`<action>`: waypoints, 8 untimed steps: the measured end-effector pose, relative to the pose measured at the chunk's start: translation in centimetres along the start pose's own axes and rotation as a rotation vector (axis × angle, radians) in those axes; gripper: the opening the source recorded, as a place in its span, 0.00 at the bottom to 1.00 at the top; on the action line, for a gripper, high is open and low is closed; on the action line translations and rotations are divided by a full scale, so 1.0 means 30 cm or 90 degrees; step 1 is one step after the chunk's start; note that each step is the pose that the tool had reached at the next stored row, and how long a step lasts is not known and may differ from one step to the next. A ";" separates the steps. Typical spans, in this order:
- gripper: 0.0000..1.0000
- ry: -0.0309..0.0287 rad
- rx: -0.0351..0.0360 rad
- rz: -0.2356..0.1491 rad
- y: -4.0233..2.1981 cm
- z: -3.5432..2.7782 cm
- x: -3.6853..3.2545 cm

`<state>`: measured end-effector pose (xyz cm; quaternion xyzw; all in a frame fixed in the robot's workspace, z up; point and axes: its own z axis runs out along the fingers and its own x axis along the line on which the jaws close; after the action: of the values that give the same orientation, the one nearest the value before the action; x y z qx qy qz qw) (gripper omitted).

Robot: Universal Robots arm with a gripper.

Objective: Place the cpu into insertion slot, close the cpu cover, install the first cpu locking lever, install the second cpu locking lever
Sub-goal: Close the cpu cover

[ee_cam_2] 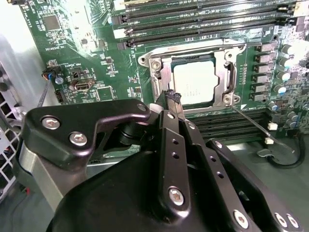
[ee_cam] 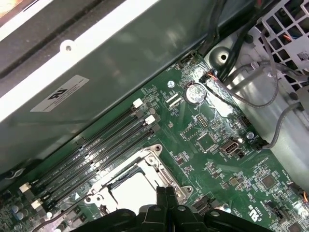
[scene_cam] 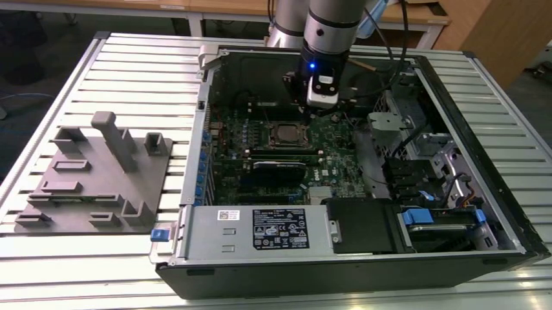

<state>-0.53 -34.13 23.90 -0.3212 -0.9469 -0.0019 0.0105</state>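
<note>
I am working inside the open computer case [scene_cam: 496,194], which stands on the slatted surface [scene_cam: 138,58]. My end effector [ee_cam_2: 172,98] hangs low over the green motherboard [ee_cam_2: 87,43]. Its two fingers are pressed together with nothing between them, and in both wrist views I see no gap at the tips. The tips are just beside one corner of the insertion slot [ee_cam_2: 148,62], and I cannot tell if they touch it.

The cpu [ee_cam_2: 194,83] lies already in the slot, flat, with its pale metal top showing. The cpu cover [ee_cam_2: 231,77] is down around it, its window framing the chip. So I judge that the first two steps are done and the work is now at the levers.

One locking lever [ee_cam_2: 251,123], a thin rod, runs away from the far corner of the slot and seems free, not latched. I think this step calls for a closed tip that catches the rod, pushes it down and slides it under its hook, without scraping the memory slots [ee_cam_2: 193,19] nearby.
</note>
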 end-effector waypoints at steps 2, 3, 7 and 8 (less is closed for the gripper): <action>0.11 0.0000 0.0002 -0.006 0.000 0.000 0.000; 0.11 0.0000 0.0002 -0.009 0.000 0.000 0.000; 0.11 -0.0001 0.0004 -0.020 0.000 0.000 0.000; 0.11 0.0000 0.0004 -0.024 0.000 0.000 0.000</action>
<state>-0.54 -34.13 23.90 -0.3037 -0.9527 -0.0017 0.0105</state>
